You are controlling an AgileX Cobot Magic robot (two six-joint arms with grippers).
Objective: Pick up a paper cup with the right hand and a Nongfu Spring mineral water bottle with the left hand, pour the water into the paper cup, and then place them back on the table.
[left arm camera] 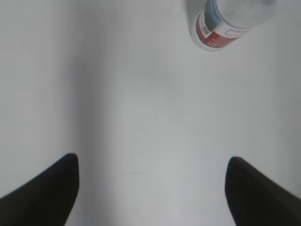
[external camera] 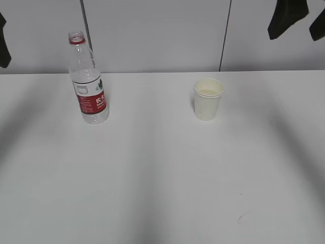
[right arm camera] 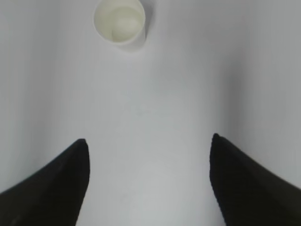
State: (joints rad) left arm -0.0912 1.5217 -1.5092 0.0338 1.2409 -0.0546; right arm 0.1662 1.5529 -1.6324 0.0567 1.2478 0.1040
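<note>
Ribbed clear bottle (external camera: 88,84) and tapered paper cup (external camera: 208,98) stand upright; left gripper (left arm camera: 151,188), right gripper (right arm camera: 148,181) spread, empty

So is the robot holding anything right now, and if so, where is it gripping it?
Nothing is held. Both grippers, left and right, are open over bare table. The bottle and paper cup stand untouched.

The left wrist view cuts off the Nongfu Spring mineral water bottle (left arm camera: 217,29) above its label.
</note>
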